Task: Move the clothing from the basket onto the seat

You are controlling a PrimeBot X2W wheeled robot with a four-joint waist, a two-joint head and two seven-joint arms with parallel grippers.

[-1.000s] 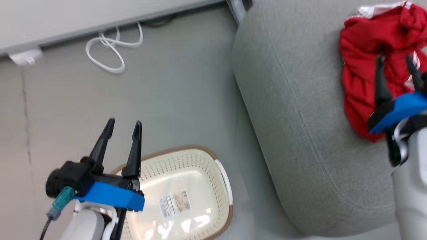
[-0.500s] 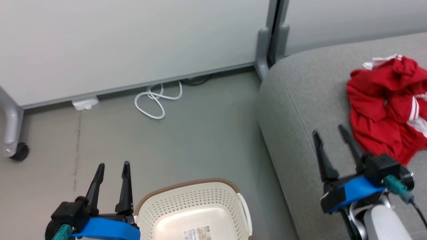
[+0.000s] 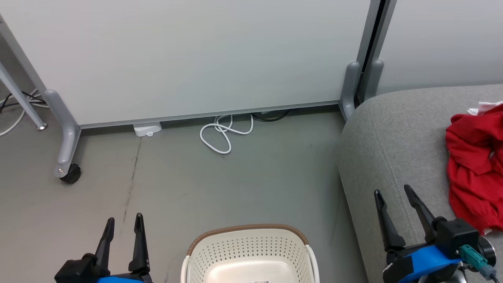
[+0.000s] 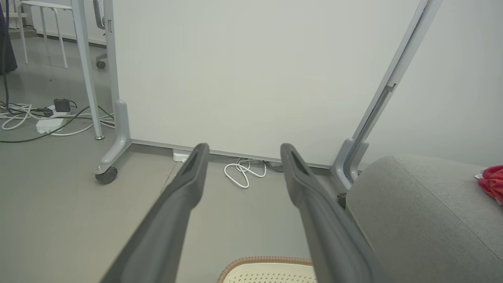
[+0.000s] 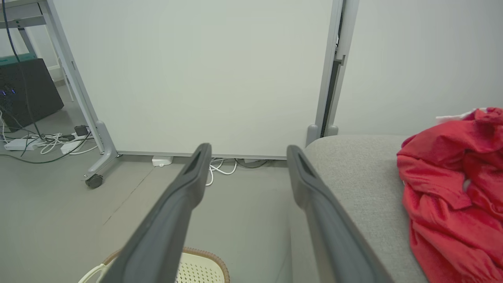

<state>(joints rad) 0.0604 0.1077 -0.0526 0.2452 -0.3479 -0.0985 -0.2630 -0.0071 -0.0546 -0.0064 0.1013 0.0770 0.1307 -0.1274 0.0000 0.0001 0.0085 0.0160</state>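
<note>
Head view: the whole pic has shifted vs 1 s ago, so the cam has moved. More of the partition panel [image 3: 196, 59] shows, and less of the basket [image 3: 247, 230], now cut by the bottom edge. Right end effector [image 3: 392, 190] was in front of the clothing [image 3: 473, 173] 1 s ago; it's now left of it and apart, over the seat [image 3: 393, 129] near the front-left corner. Its fingers are spread wide w/ nothing between them. Left end effector [image 3: 124, 218] sits at lower left over the floor [image 3: 177, 188], just left of the basket, also spread wide and holding nothing, same as 1 s ago. The clothing lies bunched on the seat at the right edge, red w/ a bit of white at the top. The basket's on the floor between the two arms; the part of its inside that shows is bare cream plastic w/ a sliver of label [image 3: 257, 281]. A white cable [image 3: 222, 133] is coiled at the panel's foot, w/ a caster [image 3: 72, 174] farther left.

Left wrist view: the end effector's two fingers [image 4: 188, 184] stand well apart, gap clear. Basket rim at bottom centre, seat at right, a scrap of red clothing at the far right edge.

Right wrist view: fingers [image 5: 184, 188] wide apart, gripping nothing. Basket rim bottom left on the floor; the clothing is heaped on the seat to the right, not touching the fingers.
</note>
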